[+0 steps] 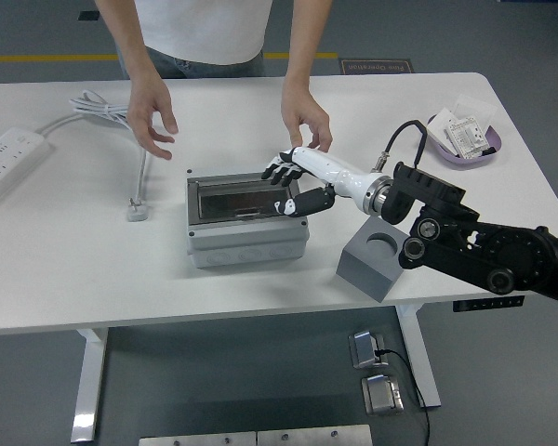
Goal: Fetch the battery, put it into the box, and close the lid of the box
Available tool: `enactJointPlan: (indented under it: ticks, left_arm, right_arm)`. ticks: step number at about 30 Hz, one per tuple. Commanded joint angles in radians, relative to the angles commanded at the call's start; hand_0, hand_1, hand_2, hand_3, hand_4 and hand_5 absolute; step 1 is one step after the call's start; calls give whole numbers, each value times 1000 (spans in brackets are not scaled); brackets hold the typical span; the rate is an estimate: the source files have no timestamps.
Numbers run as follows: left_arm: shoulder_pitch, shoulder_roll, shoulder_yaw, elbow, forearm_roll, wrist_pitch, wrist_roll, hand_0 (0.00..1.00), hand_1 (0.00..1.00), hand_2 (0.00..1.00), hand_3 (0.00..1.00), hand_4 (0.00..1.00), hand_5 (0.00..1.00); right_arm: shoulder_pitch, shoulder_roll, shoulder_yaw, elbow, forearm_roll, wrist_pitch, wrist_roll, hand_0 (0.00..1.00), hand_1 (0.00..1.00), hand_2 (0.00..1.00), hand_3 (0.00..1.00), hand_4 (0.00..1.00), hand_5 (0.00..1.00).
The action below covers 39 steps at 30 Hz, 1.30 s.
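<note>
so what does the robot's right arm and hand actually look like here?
The right arm is black, bulky, with round silver-ringed joint caps. The forearm section toward the wrist is glossy white, joined by a silver collar. A black cable loops from the wrist collar back to the arm. The right hand has five black fingers with small white patches. The left arm isn't in view.

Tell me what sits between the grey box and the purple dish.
In the head view, between the box and the dish lie the right hand, its forearm, and the grey block.

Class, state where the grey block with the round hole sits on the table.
In the head view, the grey block sits right of centre near the table's front edge, right of the box, under the robot's right forearm.
</note>
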Motion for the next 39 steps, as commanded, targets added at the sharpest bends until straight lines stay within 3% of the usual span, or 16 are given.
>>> enactJointPlan:
  ticks: [6, 10, 11, 12, 16, 17, 22, 23, 24, 29, 30, 34, 35, 39]
  left_arm:
    - [15, -6, 11, 7, -22, 1, 4, 702, 735, 713, 672, 592, 444]
    - [26, -11, -1, 12, -21, 2, 7, 702, 735, 713, 672, 592, 444]
    - [28, -13, 0, 12, -23, 2, 6, 701, 734, 712, 672, 590, 445]
    - [29, -15, 2, 13, -27, 2, 5, 701, 734, 712, 672, 590, 445]
    - [34, -27, 16, 13, -48, 3, -1, 701, 734, 712, 672, 590, 445]
    - [34, -30, 17, 13, -50, 4, -2, 701, 734, 712, 672, 590, 445]
    - [36, -41, 0, 11, -33, 4, -3, 701, 734, 712, 672, 590, 445]
    - [36, -42, -2, 12, -32, 4, -4, 701, 734, 711, 672, 590, 444]
    - [37, -42, -3, 12, -30, 5, -4, 701, 734, 711, 672, 590, 444]
    - [38, -42, -2, 13, -33, 6, -6, 701, 734, 711, 672, 590, 444]
    - [38, -42, -3, 14, -33, 6, -7, 703, 734, 712, 673, 591, 446]
    - [33, -40, -9, 14, -30, 6, -8, 703, 734, 712, 673, 591, 446]
    - [32, -39, -10, 14, -30, 6, -8, 705, 733, 713, 674, 592, 447]
    - [29, -37, -6, 14, -34, 6, -9, 705, 733, 713, 674, 592, 447]
  right_arm:
    - [-136, -94, 197, 98, -135, 106, -116, 719, 628, 664, 704, 788, 293]
    - [-262, -125, 359, 188, -228, 155, -169, 719, 628, 664, 704, 788, 293]
    - [-287, -124, 389, 203, -244, 155, -165, 706, 617, 660, 696, 914, 458]
    - [-327, -120, 437, 227, -265, 150, -154, 706, 617, 660, 696, 914, 458]
    - [-461, -65, 587, 257, -244, 74, -61, 706, 617, 660, 696, 914, 458]
    - [-491, -50, 623, 251, -227, 55, -37, 708, 627, 659, 707, 942, 497]
    - [-643, 42, 809, 168, -77, -61, 135, 708, 627, 659, 707, 942, 497]
    - [-677, 64, 849, 148, -29, -85, 183, 711, 623, 648, 685, 978, 616]
    - [-701, 79, 876, 135, 7, -99, 219, 711, 623, 648, 685, 978, 616]
    - [-801, 127, 979, 100, 193, -38, 399, 711, 623, 648, 685, 978, 616]
    - [-811, 130, 988, 98, 232, -17, 431, 763, 714, 744, 714, 973, 902]
    - [-819, 129, 1009, 90, 400, 54, 533, 763, 714, 744, 714, 973, 902]
    - [-819, 127, 1013, 89, 428, 60, 545, 925, 862, 873, 879, 998, 998]
    - [-819, 117, 1027, 87, 544, 75, 559, 925, 862, 873, 879, 998, 998]
